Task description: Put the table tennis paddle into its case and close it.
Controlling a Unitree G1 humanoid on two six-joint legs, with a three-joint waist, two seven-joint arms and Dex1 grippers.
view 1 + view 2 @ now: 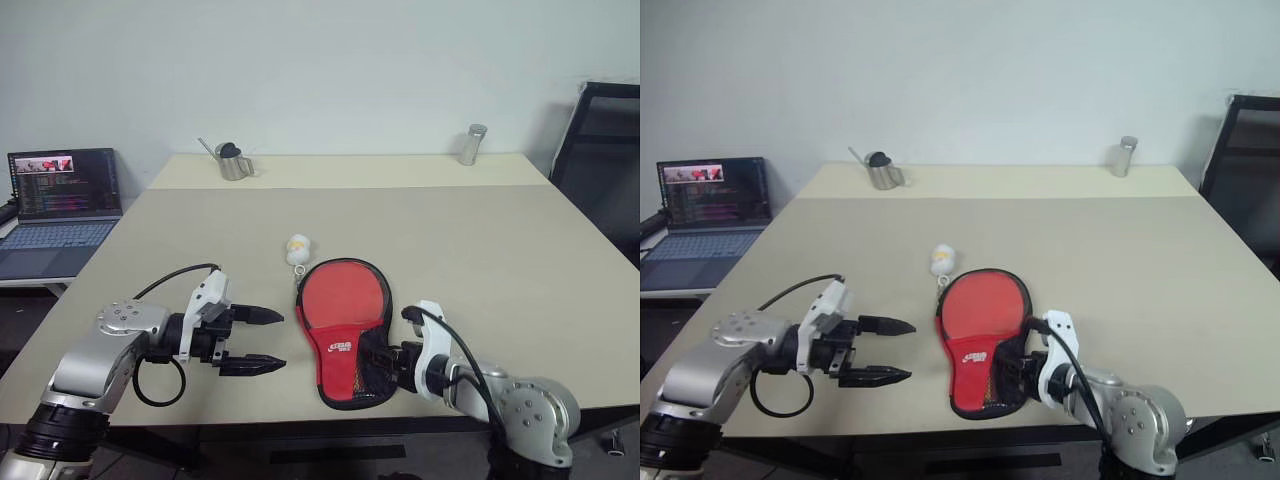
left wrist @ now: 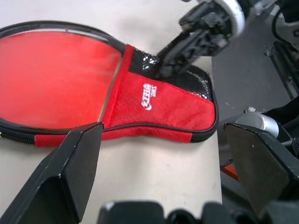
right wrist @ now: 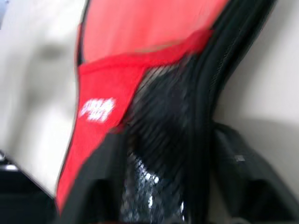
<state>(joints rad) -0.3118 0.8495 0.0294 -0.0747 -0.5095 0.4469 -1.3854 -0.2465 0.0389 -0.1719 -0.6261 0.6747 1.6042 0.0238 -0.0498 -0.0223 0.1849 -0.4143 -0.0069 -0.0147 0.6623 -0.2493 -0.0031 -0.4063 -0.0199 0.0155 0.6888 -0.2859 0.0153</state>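
At the far left a laptop (image 1: 62, 205) sits open on a side surface beyond the bench (image 1: 480, 240) edge. The left arm reaches in low from the left, wrist roughly level, and its left claw (image 1: 258, 341) points rightward toward the case with both black fingers spread wide and nothing between them, clear of the case's rim. Behind it, near the far edge, stands a small metal pitcher (image 1: 234, 162). In the middle the case (image 1: 345, 330) lies flat on the bench, red side up, its long axis running away from the robot: the round end points toward the far side, the narrow logo-and-mesh end toward the near edge. A white charm (image 1: 297, 248) lies just beyond the round end. The paddle's red face seems to fill the round part, though I cannot tell it from the fabric. The right arm comes in low from the near right, and the right claw (image 1: 372, 368) sits at the case's narrow end over the mesh pocket. The left wrist view shows its fingers touching the mesh; the right wrist view shows them parted, straddling the zipper rim. A metal shaker (image 1: 472, 145) stands far right.
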